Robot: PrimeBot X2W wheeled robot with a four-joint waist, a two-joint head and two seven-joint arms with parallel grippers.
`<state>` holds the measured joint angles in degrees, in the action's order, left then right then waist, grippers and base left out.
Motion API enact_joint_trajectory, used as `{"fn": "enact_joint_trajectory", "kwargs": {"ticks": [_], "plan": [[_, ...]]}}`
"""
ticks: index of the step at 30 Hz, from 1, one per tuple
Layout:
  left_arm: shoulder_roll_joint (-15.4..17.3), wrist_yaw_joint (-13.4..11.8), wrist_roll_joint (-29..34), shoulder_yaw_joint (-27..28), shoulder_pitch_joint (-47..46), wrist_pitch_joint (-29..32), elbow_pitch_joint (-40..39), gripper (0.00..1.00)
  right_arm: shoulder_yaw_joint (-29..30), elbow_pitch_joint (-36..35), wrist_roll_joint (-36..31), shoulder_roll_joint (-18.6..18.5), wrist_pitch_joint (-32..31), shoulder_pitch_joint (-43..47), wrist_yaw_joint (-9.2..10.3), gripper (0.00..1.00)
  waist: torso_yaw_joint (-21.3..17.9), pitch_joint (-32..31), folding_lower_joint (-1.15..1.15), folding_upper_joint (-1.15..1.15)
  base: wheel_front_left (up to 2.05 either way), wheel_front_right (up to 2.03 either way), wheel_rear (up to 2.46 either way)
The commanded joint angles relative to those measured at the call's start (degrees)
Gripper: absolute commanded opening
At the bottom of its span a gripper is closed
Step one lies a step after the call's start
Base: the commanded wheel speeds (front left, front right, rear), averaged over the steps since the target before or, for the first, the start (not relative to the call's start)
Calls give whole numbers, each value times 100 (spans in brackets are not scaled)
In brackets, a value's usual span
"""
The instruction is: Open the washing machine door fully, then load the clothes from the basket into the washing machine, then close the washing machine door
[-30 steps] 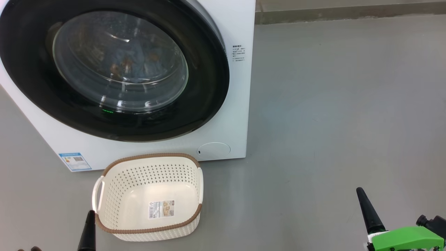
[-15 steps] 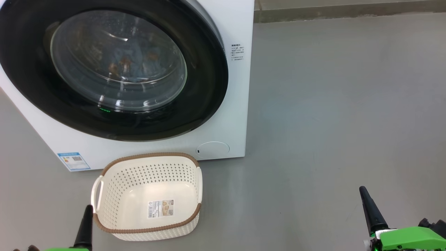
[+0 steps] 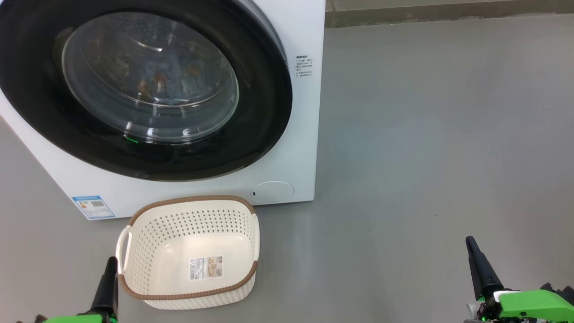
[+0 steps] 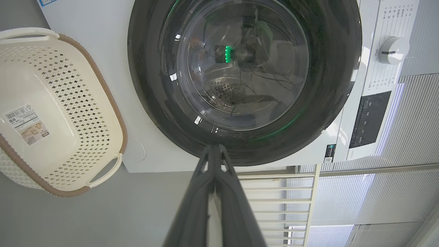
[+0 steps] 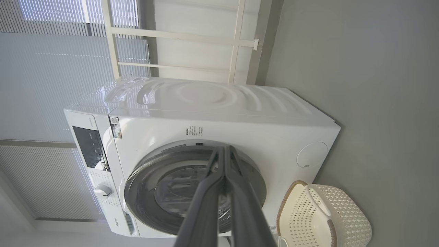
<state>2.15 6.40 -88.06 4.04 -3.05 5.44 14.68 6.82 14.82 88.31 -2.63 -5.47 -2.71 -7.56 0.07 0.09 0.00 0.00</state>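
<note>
The white washing machine [image 3: 298, 134] stands at the upper left of the head view, and its black-rimmed washing machine door [image 3: 262, 89] lies shut against the front. Through the glass I see light-blue clothes [image 3: 166, 76] with orange-brown prints inside the drum. The cream basket [image 3: 193, 198] sits on the floor in front of the machine, with a label sticker on its bottom. My left gripper [image 3: 109, 278] is shut just left of the basket. My right gripper [image 3: 477, 264] is shut far to the right over bare floor. The left wrist view shows the door [image 4: 329, 85] and the basket [image 4: 68, 85] beyond the left gripper [image 4: 214, 151].
Grey floor [image 3: 426, 134] stretches to the right of the machine as far as a wall base [image 3: 448, 15]. The control dial [image 4: 393, 50] and dark panel [image 4: 370, 118] sit on the machine's upper front. Blinds [image 5: 51, 85] and a white rail frame [image 5: 236, 41] stand behind it.
The whole head view has shifted slightly, so the camera moved. My left gripper shows a little higher with green housing in view. My right gripper sits slightly further right.
</note>
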Motion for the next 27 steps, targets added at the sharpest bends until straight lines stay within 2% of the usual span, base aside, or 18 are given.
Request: {"fn": "enact_joint_trajectory", "kwargs": {"ticks": [1,5,27], "plan": [[78,83,-142,211,-272,44,-90,0,-91,-117,160,-60,-30,-310,6,0,-1,2,0,0,0,0,0],[73,108,-404,250,-314,105,-62,0,-76,-82,419,-61,-65,-342,8,0,-7,9,0,0,0,0,0],[73,109,-409,250,-314,106,-62,0,-61,-81,411,-51,-77,-344,8,0,-7,9,0,0,0,0,0]]}}
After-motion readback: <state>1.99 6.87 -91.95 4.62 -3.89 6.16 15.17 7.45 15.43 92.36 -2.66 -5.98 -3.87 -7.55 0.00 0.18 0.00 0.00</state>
